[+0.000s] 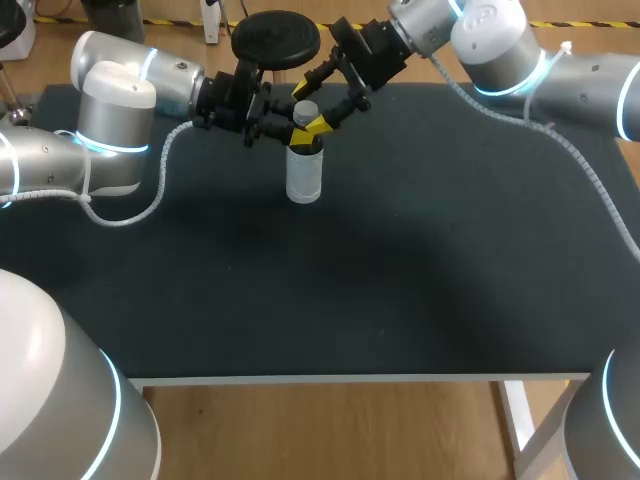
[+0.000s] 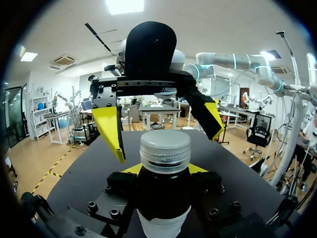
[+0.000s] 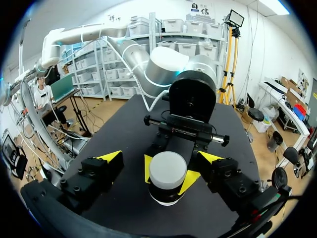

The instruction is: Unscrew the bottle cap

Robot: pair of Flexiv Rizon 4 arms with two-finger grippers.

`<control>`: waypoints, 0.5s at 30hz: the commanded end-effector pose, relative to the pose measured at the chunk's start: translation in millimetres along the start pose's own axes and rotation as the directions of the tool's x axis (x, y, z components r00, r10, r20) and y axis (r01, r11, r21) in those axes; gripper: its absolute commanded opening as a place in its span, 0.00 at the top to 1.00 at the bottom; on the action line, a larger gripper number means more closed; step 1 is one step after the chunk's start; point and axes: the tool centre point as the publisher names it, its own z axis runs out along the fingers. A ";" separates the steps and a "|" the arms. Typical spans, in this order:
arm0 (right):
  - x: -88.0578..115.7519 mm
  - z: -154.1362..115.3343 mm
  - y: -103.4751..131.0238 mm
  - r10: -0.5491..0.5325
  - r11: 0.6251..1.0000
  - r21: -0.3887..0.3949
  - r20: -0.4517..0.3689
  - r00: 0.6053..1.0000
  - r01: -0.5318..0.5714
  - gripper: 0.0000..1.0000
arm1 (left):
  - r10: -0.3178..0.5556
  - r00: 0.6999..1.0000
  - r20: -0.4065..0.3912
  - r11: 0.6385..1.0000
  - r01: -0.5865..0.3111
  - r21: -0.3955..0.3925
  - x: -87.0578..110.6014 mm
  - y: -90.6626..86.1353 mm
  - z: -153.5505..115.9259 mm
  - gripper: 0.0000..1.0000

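Left tool [image 2: 165,169] level, clamped on the bottle [image 1: 304,175] neck just under the cap [image 2: 165,151]; right tool [image 3: 161,157] angled down beyond, fingers apart beside the cap, not touching; bottle upright near the table [image 1: 400,300] far edge; open surface nearside and rightward.

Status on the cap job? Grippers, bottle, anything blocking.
Left gripper shut on bottle below the cap. Right gripper open, fingers either side of cap, not touching. Bottle upright, cap on. Nothing blocking the cap.
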 end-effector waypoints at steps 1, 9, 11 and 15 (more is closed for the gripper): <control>1.8 -1.8 0.0 0.000 1.000 0.004 0.004 1.000 0.000 0.01 | -0.001 1.000 -0.005 1.000 0.001 0.000 -1.3 0.1 -0.4 1.00; 0.4 -0.3 -1.6 0.000 1.000 -0.002 0.003 1.000 0.000 0.61 | -0.001 1.000 -0.005 1.000 0.001 0.000 -1.3 0.1 -0.4 1.00; 0.1 0.0 -1.6 -0.002 1.000 -0.002 0.002 1.000 0.002 0.67 | -0.001 1.000 -0.005 1.000 0.001 0.000 -1.3 0.1 -0.4 1.00; -0.7 1.0 -0.8 -0.008 1.000 -0.002 -0.005 1.000 0.008 1.00 | -0.001 1.000 -0.005 1.000 0.001 0.000 -1.3 0.1 -0.4 1.00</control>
